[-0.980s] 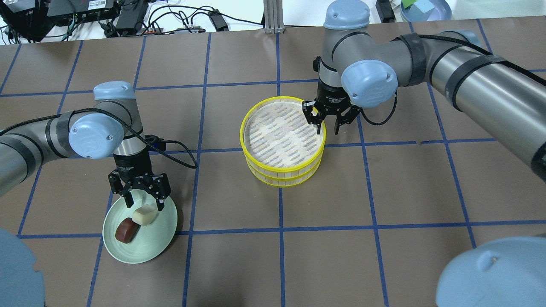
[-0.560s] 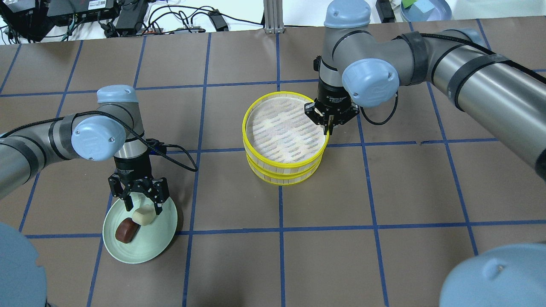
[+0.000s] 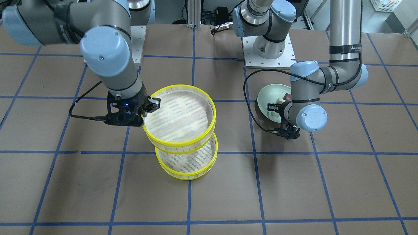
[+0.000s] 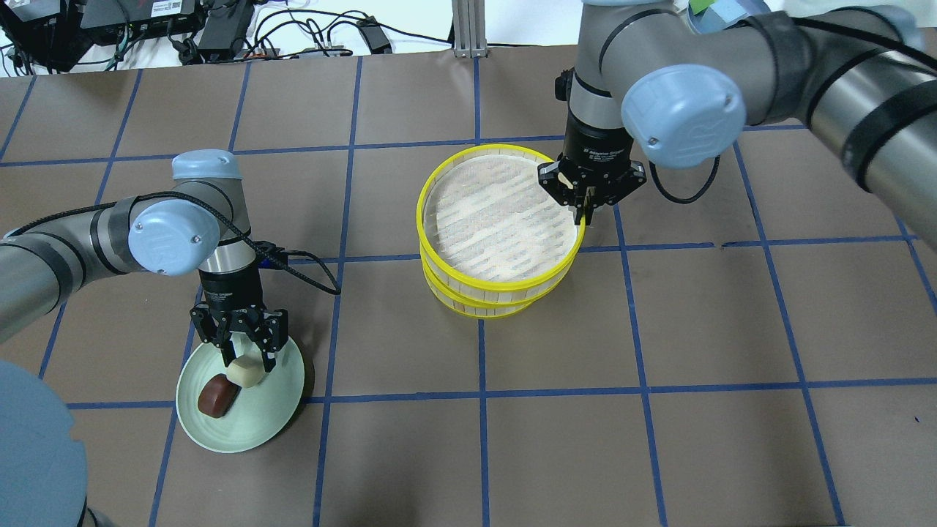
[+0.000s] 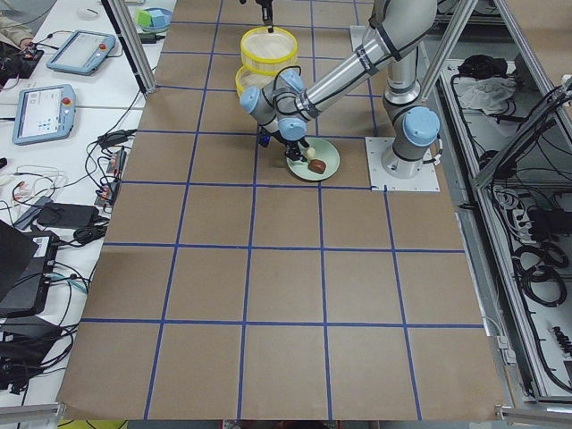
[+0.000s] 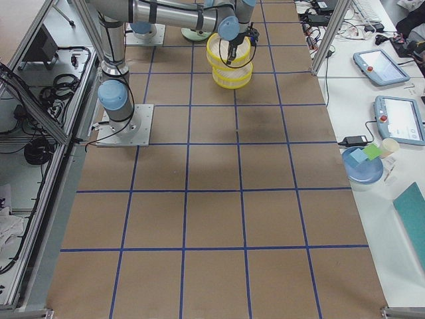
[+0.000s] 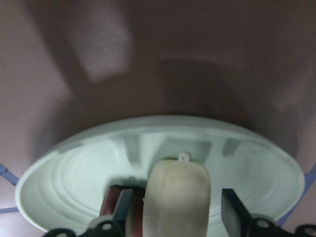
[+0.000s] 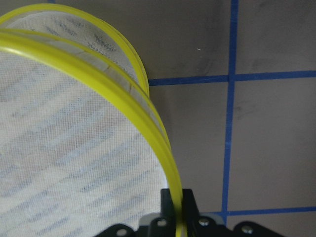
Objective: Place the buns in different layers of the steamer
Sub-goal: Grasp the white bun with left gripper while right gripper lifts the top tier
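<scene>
The cream-white bun (image 4: 246, 372) and the dark reddish-brown bun (image 4: 217, 396) lie side by side on a pale green plate (image 4: 252, 428). My left gripper (image 4: 247, 360) is open, low over the plate, with a finger on each side of the cream bun (image 7: 177, 192) and a gap left. The brown bun (image 7: 109, 210) is just beside it. My right gripper (image 4: 586, 210) is shut on the yellow rim of the upper steamer tray (image 4: 422, 212) and holds it tilted above the lower tray (image 4: 476, 308). In the front view the upper tray (image 3: 178, 143) hangs clear of the lower tray (image 3: 186, 173). Both trays are empty.
The brown table has a blue tape grid. The plate (image 3: 266, 98) sits near the robot's left base. Cables and electronics lie along the far edge (image 4: 219, 29). The right arm's elbow (image 4: 684, 110) hangs over the table beside the trays.
My right gripper shut on the upper tray's rim, then raised it above the lower tray. My left gripper came down and narrowed around the cream bun.
</scene>
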Controlling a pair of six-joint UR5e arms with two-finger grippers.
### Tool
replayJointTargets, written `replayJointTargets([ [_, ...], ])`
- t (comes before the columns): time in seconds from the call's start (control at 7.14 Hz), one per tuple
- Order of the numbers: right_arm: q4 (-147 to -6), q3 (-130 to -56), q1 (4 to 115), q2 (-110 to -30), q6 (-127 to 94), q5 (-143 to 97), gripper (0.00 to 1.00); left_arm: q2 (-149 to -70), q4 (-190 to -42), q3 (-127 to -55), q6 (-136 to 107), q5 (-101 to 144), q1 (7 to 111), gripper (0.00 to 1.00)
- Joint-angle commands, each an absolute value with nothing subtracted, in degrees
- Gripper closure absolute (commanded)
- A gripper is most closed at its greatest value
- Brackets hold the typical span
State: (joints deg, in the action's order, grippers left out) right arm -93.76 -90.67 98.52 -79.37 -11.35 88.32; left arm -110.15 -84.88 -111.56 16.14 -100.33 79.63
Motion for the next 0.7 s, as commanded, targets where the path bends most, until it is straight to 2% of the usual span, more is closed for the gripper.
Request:
replayJointTargets([
  [0.0,-88.4,-90.3,94.4,-88.1,-10.5,90.2,1.00,-110.0,-85.3,-110.1,16.2,-100.1,79.6,1.00],
  [0.28,-85.2,-90.0,91.5,-92.6,-9.6,90.4,1.00,-108.2,-85.3,-109.6,16.3,-97.9,79.7,1.00],
  [0.56,-85.3,-90.0,91.4,-93.9,-8.8,93.5,1.00,-105.5,-90.7,-103.4,16.3,-97.7,79.7,1.00],
])
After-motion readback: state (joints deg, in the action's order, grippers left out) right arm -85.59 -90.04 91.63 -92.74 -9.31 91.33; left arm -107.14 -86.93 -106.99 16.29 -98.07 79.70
